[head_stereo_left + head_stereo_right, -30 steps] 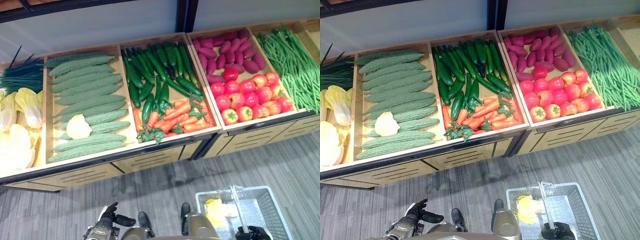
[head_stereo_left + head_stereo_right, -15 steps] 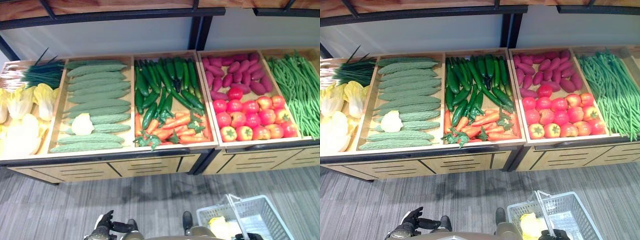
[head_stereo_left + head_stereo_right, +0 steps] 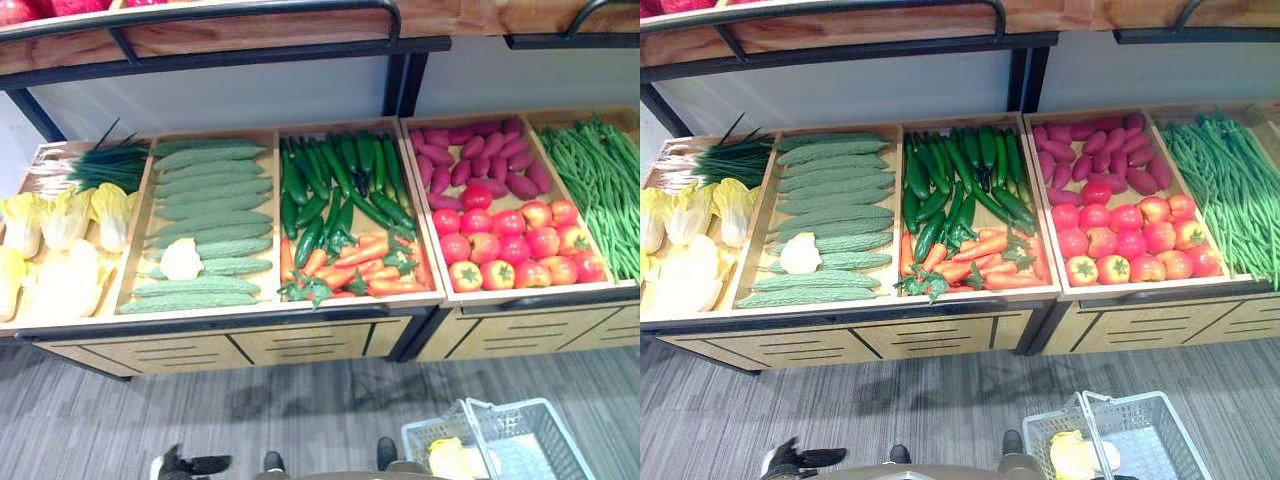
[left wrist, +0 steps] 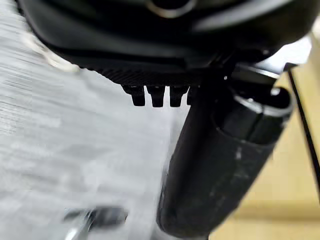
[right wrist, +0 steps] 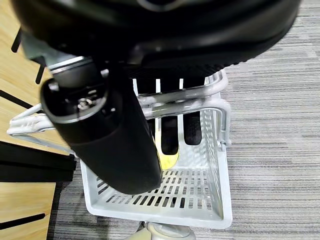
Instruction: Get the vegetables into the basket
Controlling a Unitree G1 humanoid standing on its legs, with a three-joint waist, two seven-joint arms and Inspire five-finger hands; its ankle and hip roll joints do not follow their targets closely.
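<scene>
Both hands dark: right hand point(image 5: 150, 65) fingers curled round white perforated basket point(image 5: 200, 200) handle; left hand point(image 4: 165, 45) fingers straight.

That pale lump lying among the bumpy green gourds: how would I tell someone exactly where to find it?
Start at the long wooden display stand and find the compartment of bitter gourds, second from the left. Near its front lies one cabbage piece, resting on the gourds. It is rounded and pale yellow-white, while everything around it is long and green.

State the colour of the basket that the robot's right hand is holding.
The basket is white, a slatted plastic one with pale handles; the right wrist view shows it best, held by the right hand.
</scene>
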